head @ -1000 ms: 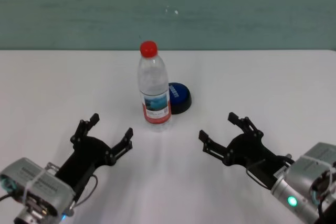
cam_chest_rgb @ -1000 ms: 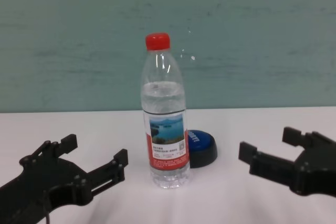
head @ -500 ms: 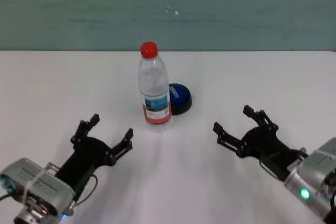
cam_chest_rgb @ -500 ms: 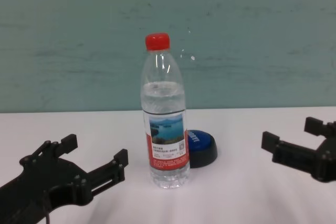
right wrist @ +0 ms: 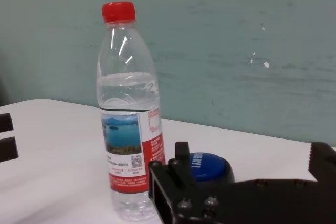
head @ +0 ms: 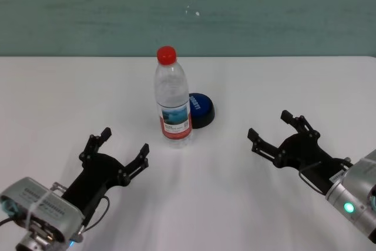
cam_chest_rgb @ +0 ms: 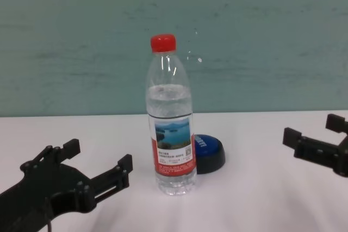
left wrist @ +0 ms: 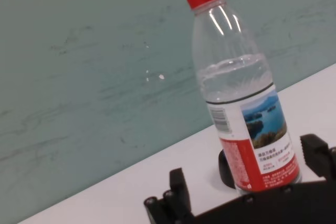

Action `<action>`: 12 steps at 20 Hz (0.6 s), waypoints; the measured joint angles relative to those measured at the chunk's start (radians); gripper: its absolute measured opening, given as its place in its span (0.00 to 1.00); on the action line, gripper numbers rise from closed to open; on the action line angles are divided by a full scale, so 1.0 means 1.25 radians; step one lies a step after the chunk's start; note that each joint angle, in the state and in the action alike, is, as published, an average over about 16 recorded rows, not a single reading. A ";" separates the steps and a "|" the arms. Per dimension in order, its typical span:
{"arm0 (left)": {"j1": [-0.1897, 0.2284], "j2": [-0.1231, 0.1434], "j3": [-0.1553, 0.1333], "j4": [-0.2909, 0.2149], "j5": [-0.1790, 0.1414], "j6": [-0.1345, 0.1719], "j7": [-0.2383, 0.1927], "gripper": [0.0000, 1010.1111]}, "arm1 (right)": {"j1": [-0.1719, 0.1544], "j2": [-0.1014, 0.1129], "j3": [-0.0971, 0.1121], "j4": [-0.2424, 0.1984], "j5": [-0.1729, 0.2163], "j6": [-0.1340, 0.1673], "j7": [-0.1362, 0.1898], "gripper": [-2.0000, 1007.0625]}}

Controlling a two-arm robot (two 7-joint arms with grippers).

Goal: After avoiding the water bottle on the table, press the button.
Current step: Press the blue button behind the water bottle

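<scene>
nearest the table's point(head: 305, 80) front edge, the left gripper point(head: 116, 150) hovers toward the front left corner with its claw spread wide and nothing between the fingers. the right gripper point(head: 276, 131) hangs over the right half, a little farther back, its claw spread wide and holding nothing as well.

beyond them, near the middle of the table, the water bottle point(head: 173, 99) stands upright, long axis vertical, red cap on top, its lake label facing the front edge. just behind it and a touch toward the right edge sits the button point(head: 200, 109), blue dome up on its black base. from the front the bottle hides part of the button's left side; the right wrist view shows the button beside the bottle partly covered by the right gripper.

over the last second the right gripper has shifted toward the right edge and slightly away from the front. the left gripper, bottle and button have not moved.
</scene>
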 joint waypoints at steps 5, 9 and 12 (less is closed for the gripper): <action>0.000 0.000 0.000 0.000 0.000 0.000 0.000 0.99 | 0.009 0.002 0.005 0.020 0.007 0.002 0.003 1.00; 0.000 0.000 0.000 0.000 0.000 0.000 0.000 0.99 | 0.014 0.003 0.008 0.034 0.010 0.004 0.003 1.00; 0.000 0.000 0.000 0.000 0.000 0.000 0.000 0.99 | 0.015 0.004 0.008 0.041 0.010 0.005 0.003 1.00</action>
